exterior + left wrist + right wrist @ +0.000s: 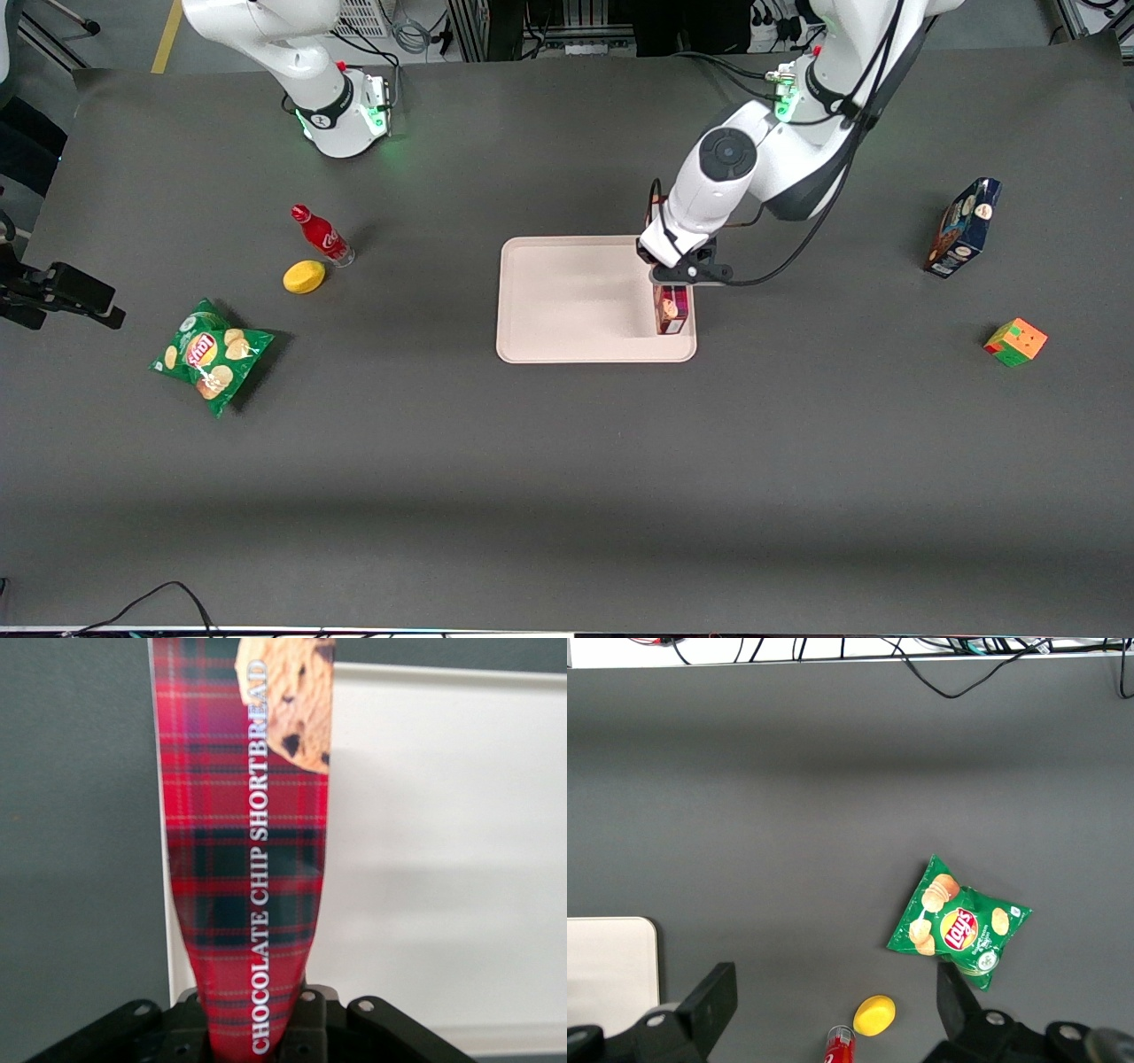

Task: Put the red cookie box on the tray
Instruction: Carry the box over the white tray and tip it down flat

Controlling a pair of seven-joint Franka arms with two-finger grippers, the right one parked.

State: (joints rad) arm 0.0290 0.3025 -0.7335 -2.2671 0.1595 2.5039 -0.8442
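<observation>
Placement is the step in hand: the gripper (675,282) is clamped around the middle of the red cookie box (671,312), held over the tray (567,301) at the edge toward the working arm's end, so it should settle fully inside the low rim before the fingers part. Farther off, the dark grey table (567,461) lies matte and flat; cables and equipment frames stand past its farthest edge.
</observation>
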